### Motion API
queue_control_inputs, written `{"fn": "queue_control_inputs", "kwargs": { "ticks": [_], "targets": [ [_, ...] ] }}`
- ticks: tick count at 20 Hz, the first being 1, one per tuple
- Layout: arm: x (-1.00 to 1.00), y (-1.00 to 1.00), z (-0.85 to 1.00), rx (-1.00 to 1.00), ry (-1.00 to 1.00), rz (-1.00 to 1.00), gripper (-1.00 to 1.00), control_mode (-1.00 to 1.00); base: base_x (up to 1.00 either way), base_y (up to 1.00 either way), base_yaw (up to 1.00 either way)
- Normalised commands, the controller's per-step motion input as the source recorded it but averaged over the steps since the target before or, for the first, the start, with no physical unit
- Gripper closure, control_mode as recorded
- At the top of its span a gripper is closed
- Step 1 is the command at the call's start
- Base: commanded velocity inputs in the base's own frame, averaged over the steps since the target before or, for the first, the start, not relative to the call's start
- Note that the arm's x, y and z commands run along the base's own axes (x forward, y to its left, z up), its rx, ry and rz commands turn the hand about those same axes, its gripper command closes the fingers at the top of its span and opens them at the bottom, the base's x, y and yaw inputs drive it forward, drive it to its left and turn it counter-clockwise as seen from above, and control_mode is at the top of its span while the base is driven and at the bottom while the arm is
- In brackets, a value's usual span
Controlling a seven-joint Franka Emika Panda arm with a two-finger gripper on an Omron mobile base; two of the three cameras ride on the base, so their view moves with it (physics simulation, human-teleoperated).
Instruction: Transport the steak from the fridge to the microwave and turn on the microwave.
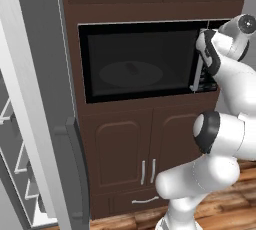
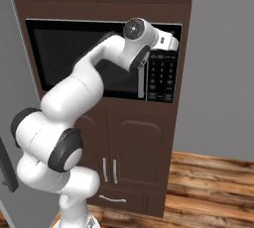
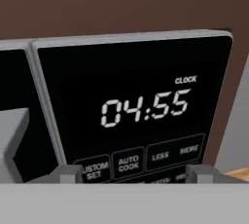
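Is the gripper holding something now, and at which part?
Nothing is held: the gripper is open, its fingertips apart before the microwave keypad.

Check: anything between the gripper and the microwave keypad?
Nothing visible. The gripper faces the keypad head-on, with the clock display unobstructed and the top button row partly covered by the fingertips. The microwave door is closed.

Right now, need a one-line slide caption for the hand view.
Pincer open, close up to the microwave keypad, display reading 04:55 above the buttons.
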Motion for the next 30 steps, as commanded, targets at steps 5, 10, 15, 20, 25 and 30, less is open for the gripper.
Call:
{"fn": "queue_control_inputs", "kwargs": {
  "ticks": [5,10,15,20,25,30],
  "targets": [
    [0.56,0.15,-0.30,-0.01,0.08,-0.21,-1.00,-1.00,0.00,0.00,0.00],
    [0.62,0.02,-0.36,0.00,0.16,-0.19,-1.00,-1.00,0.00,0.00,0.00],
    [0.45,-0.10,-0.33,0.06,0.16,-0.08,-1.00,-1.00,0.00,0.00,0.00],
    [0.48,-0.12,-0.31,0.13,0.11,-0.04,-1.00,-1.00,0.00,0.00,0.00],
    [0.13,-0.12,-0.20,0.21,0.02,0.00,-1.00,-1.00,0.00,0.00,0.00],
    [0.03,0.22,-0.05,0.13,-0.01,0.00,-1.00,-1.00,0.00,0.00,0.00]
  ]
}}
